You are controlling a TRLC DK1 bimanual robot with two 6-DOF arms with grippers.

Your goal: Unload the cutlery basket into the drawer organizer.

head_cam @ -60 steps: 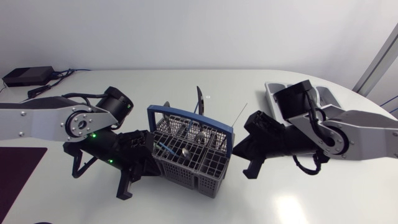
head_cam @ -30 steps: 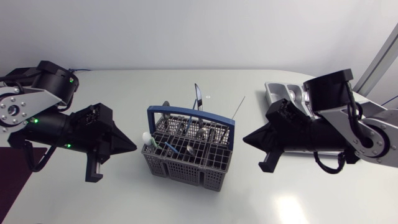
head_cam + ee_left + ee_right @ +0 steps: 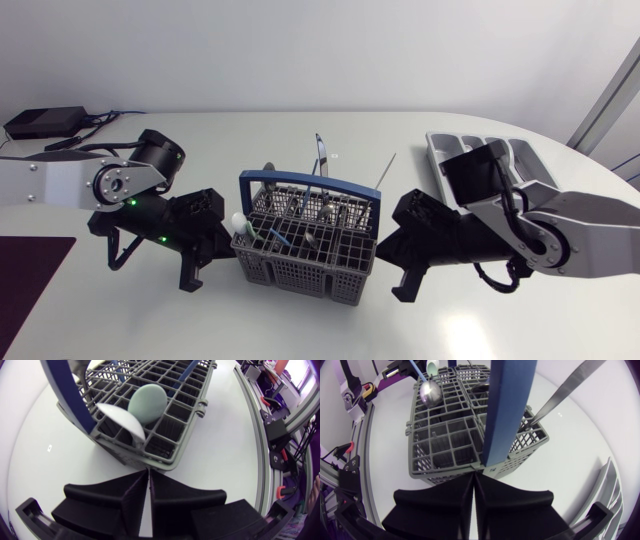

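From above, the grey cutlery basket (image 3: 300, 250) stands mid-table with the left gripper (image 3: 222, 238) at one end wall and the right gripper (image 3: 388, 240) at the opposite one, the drawer organizer (image 3: 437, 150) lying behind the right arm. Only the wrist views settle the jaws: each pair is pressed together, tips just at the basket's foot. The left wrist view alone brings out a pale green spoon bowl (image 3: 147, 402) and a white one (image 3: 122, 419), the right a metal spoon (image 3: 430, 392) and a leaning flat blade (image 3: 565, 391).
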